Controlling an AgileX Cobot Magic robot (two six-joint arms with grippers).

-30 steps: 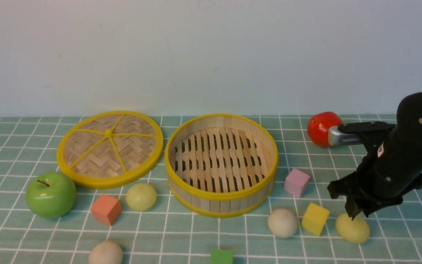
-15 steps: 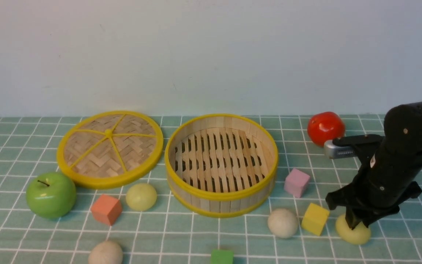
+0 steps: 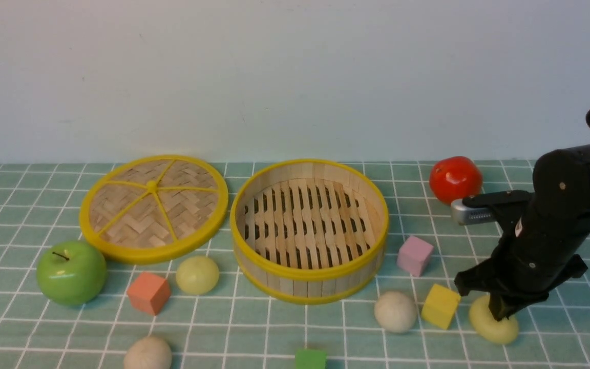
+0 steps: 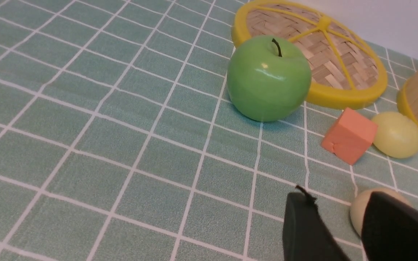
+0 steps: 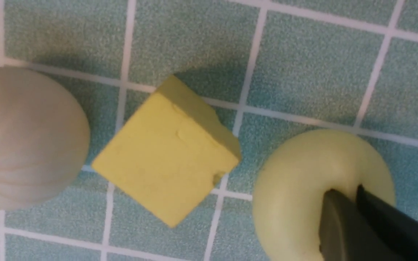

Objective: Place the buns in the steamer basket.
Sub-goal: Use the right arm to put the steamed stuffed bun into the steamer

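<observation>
Buns: you have four, all lying on the table (image 3: 18, 205), none inside the steamer basket (image 3: 309, 274)
Basket: the steamer basket stands upright at the middle of the table
Pinched bun: the right yellow-green bun (image 3: 492, 328) sits toward the near right corner, just beside the yellow cube (image 3: 440, 306), and its top is dented
Right hand: your right gripper (image 3: 500, 315) has its jaws closed together, tips pinching the dented top of that bun, which rests on the table
Other buns: the middle beige bun (image 3: 395, 311) lies between the basket and the near edge, just beside the yellow cube's other side; the left yellow-green bun (image 3: 197, 275) lies near the basket's left wall, beside the orange cube (image 3: 148, 292); the near beige bun (image 3: 147, 353) is at the near edge, left of middle
Left hand: your left gripper (image 4: 336, 197) is low over the near left part of the table, jaws apart with nothing between them, the near beige bun just past one finger
Surroundings: the woven lid (image 3: 153, 207) lies flat to the left of the basket; the green apple (image 3: 71, 273) is just beside the lid's near rim; the red fruit (image 3: 455, 178) is toward the far right; the pink cube (image 3: 415, 255) is near the basket's right wall; the green cube (image 3: 310, 359) is at the near edge, middle
</observation>
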